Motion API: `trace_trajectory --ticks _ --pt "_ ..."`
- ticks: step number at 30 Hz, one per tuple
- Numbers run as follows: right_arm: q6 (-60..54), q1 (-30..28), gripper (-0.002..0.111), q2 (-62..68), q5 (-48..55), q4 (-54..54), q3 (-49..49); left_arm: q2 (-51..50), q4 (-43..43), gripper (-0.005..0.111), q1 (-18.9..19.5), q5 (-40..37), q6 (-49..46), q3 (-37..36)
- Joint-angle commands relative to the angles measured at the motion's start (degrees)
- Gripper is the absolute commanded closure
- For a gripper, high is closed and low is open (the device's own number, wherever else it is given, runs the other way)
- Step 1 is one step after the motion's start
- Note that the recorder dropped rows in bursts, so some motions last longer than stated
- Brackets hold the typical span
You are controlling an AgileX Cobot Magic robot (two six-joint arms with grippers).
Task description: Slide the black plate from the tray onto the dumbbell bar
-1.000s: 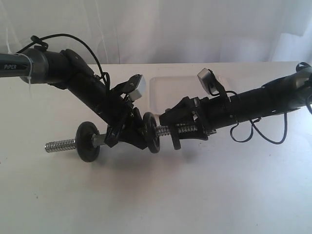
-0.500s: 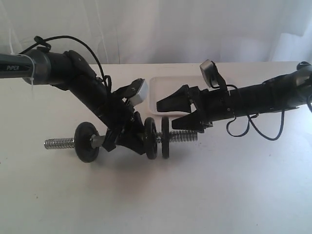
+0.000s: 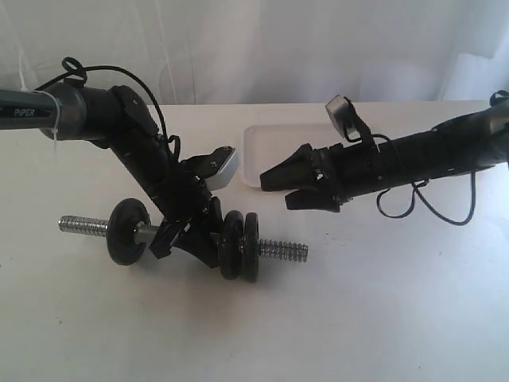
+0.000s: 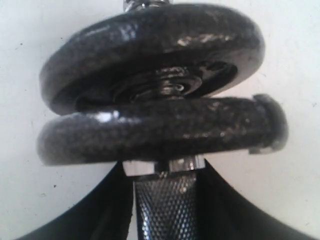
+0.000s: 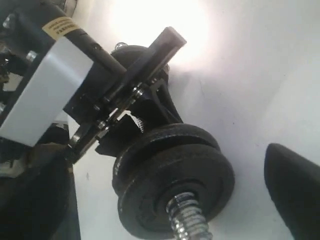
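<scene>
In the exterior view the left gripper (image 3: 189, 236) clamps the dumbbell bar (image 3: 282, 251), which carries the black plate (image 3: 252, 247) beside a second disc (image 3: 231, 244), while the right gripper (image 3: 277, 188) hangs spread and empty near the tray (image 3: 258, 139). The left wrist view shows a gap between the black plate (image 4: 150, 45) and that disc (image 4: 150, 132). The right wrist view shows it (image 5: 200, 172) on the threaded end.

Open bench (image 3: 382, 318) runs from four round to eight o'clock of the dumbbell bar (image 3: 283, 251), and a reach from there meets nothing. The bar's three o'clock threaded end stands free beyond the black plate (image 3: 252, 247). The left gripper (image 3: 187, 239), clamped on the bar, blocks its middle, with the arm slanting off toward ten o'clock. Another plate (image 3: 127, 231) blocks the nine o'clock side. At one o'clock the right gripper (image 3: 273, 191), fingers (image 3: 290, 167) spread, hangs before the tray (image 3: 270, 142), apart from the bar.
</scene>
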State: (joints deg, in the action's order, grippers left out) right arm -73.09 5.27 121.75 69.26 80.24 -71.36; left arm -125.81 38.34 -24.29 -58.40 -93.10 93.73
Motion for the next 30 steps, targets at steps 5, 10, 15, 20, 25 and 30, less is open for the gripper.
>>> trace_trajectory --ticks 5,10,15,20,25,30 --pt "11.41 -1.91 0.064 -6.81 -5.90 -26.12 -3.91 2.41 40.60 0.107 0.13 -2.36 -0.09 0.86" --pt "20.94 -1.91 0.107 -9.85 -11.44 -38.77 -4.16 2.41 42.35 0.107 0.13 1.67 -0.09 0.86" --pt "28.88 -1.91 0.108 -12.60 -15.73 -48.36 -4.16 2.41 47.36 0.107 0.13 5.37 -1.84 0.86" --pt "38.97 -1.91 0.108 -14.31 -18.93 -57.63 -4.16 2.41 51.22 0.107 0.13 10.36 -4.63 0.86" --pt "39.38 -1.91 0.108 -14.31 -18.12 -58.28 -3.80 2.41 54.70 0.107 0.13 14.48 -7.27 0.86" --pt "39.50 -1.91 0.108 -14.31 -18.37 -58.28 -3.28 2.41 58.03 0.107 0.13 15.28 -10.14 0.86"
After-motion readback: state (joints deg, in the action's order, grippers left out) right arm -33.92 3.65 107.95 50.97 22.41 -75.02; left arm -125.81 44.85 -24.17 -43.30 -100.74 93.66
